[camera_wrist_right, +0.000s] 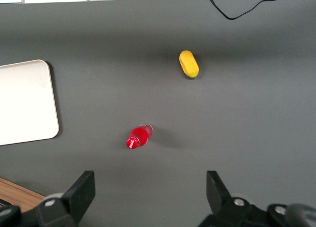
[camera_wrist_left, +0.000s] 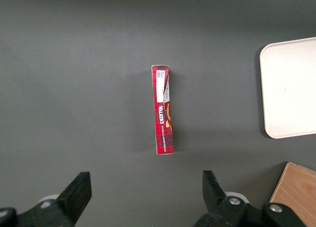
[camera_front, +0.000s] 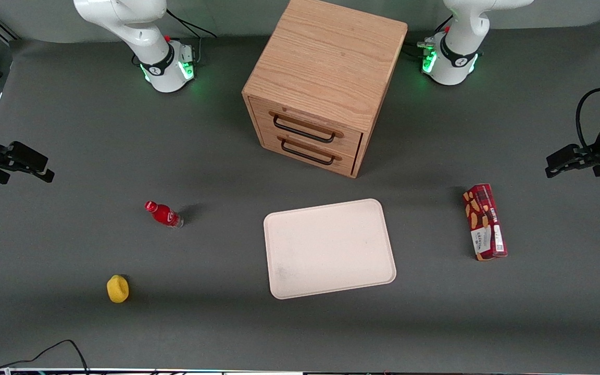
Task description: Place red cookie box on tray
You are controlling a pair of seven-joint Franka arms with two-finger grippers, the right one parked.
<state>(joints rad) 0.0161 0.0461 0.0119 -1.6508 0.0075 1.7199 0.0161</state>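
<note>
The red cookie box (camera_front: 485, 221) lies on its long narrow side on the grey table toward the working arm's end, apart from the tray. It is long, narrow and dark red with cookie pictures and white labels (camera_wrist_left: 163, 110). The cream-white tray (camera_front: 329, 248) sits mid-table in front of the wooden drawer cabinet, with nothing on it; its edge shows in the left wrist view (camera_wrist_left: 289, 87). My gripper (camera_front: 560, 162) hangs high above the table at the working arm's end, farther from the front camera than the box. It is open (camera_wrist_left: 146, 193), with only bare table between its fingers.
A wooden cabinet (camera_front: 326, 83) with two drawers stands farther from the front camera than the tray. A small red bottle (camera_front: 163, 214) and a yellow object (camera_front: 117, 289) lie toward the parked arm's end. A cable (camera_front: 55, 349) runs along the table's front edge.
</note>
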